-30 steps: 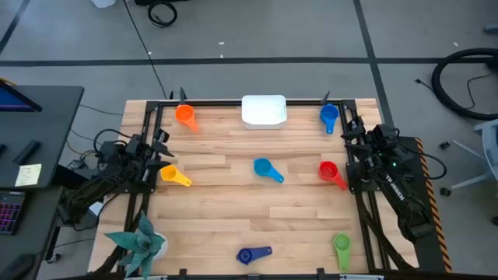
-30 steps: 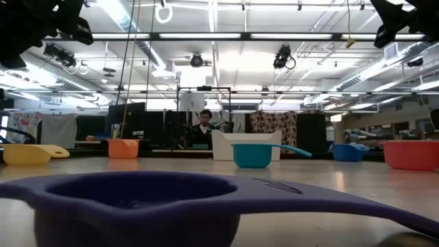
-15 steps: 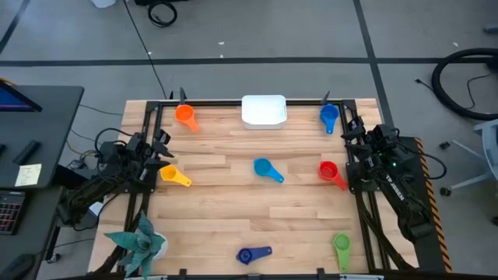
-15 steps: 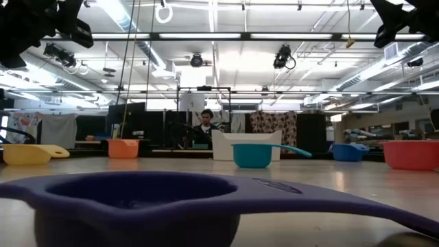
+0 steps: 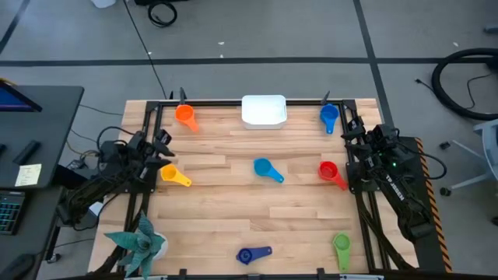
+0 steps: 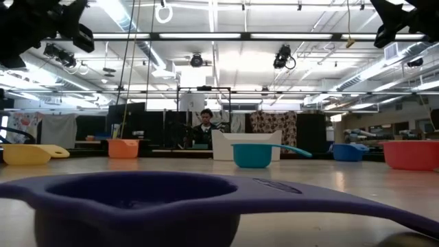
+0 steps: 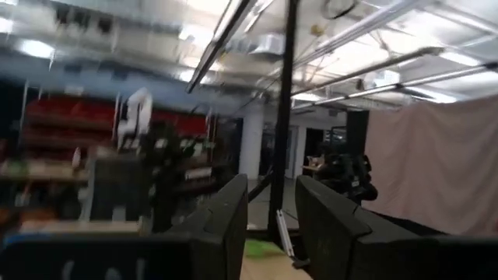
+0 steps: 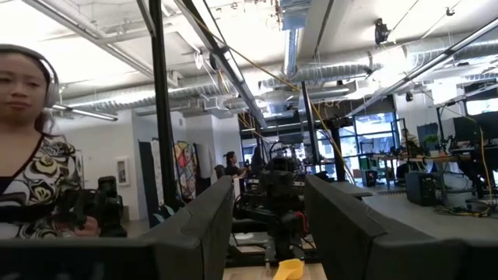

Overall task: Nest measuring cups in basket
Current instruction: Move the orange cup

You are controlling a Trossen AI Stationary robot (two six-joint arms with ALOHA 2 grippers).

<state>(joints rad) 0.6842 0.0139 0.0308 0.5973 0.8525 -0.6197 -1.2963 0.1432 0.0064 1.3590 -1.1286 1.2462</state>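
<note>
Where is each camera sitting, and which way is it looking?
High view: above the table, looking straight down; both arms at the sides, the white basket at the far edge.
Low view: at tabletop height behind the dark blue cup, looking level into the room; arm parts in the top corners.
Left wrist view: on the left arm, looking across the table past the open left gripper.
Right wrist view: on the right arm, past the open right gripper at the yellow cup.
Shared: the high view also shows the yellow cup.
</note>
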